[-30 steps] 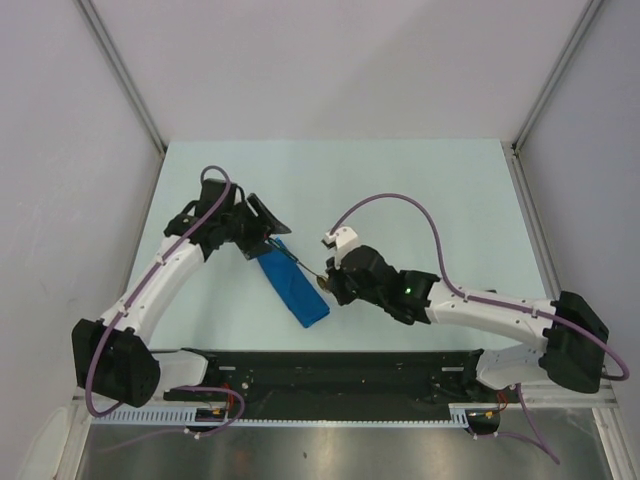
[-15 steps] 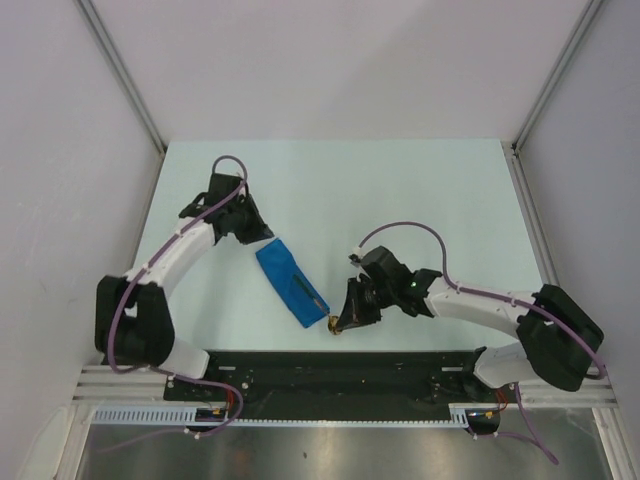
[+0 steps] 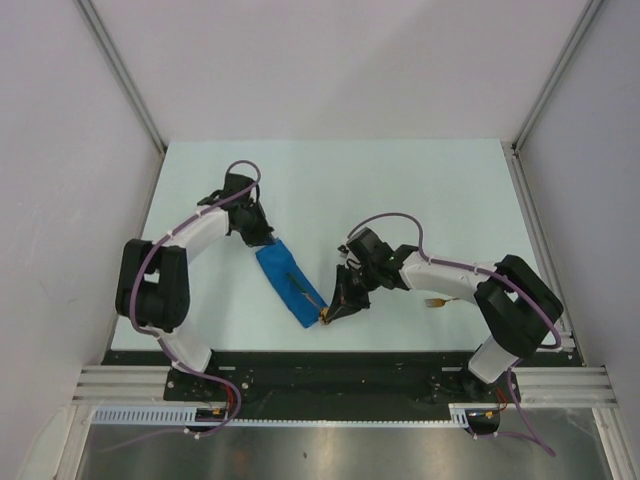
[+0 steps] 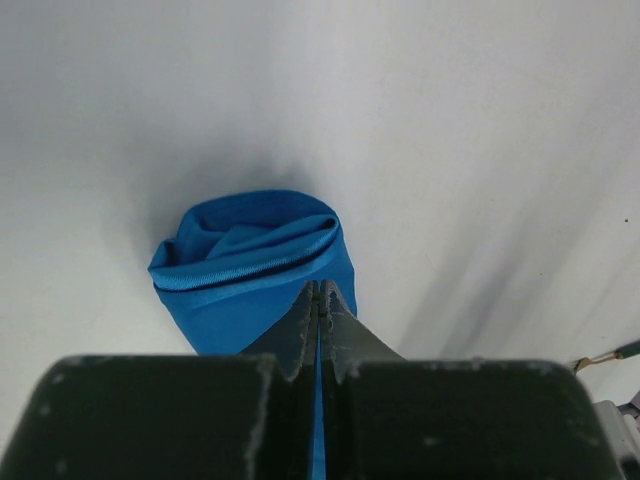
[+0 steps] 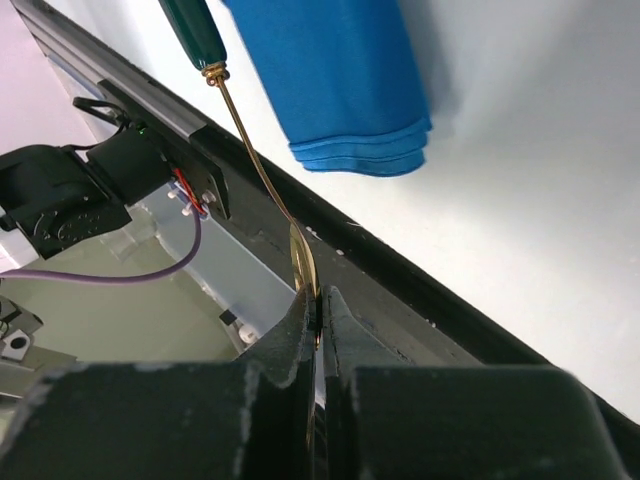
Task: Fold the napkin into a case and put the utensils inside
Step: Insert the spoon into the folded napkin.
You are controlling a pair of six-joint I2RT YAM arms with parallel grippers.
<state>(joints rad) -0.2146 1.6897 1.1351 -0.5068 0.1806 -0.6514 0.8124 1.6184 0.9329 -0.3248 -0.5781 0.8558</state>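
The left gripper (image 3: 263, 238) sits at the upper left end of the blue case (image 3: 296, 297), a little left of the middle of the overhead picture. In its own camera, the left gripper (image 4: 318, 290) has its fingers (image 4: 296, 335) pressed tight together, with the blue cloth showing behind them. The open, rounded end of the case (image 4: 250, 270) lies just past the fingertips. The right gripper (image 3: 333, 310) is at the lower right end of the case, near the bottom edge of the table (image 3: 400, 200). Seen from its wrist, the right gripper (image 5: 318, 295) is squeezed shut on the gold head (image 5: 302, 260) of a utensil (image 3: 324, 317). I cannot tell if it is the fork or the spoon. Its dark green handle (image 5: 195, 30) points to the upper left, above the case (image 5: 340, 70). The head hangs just short of the black rail (image 5: 430, 310). The other utensil (image 3: 437, 300) lies on the table to the right, well apart from the case.
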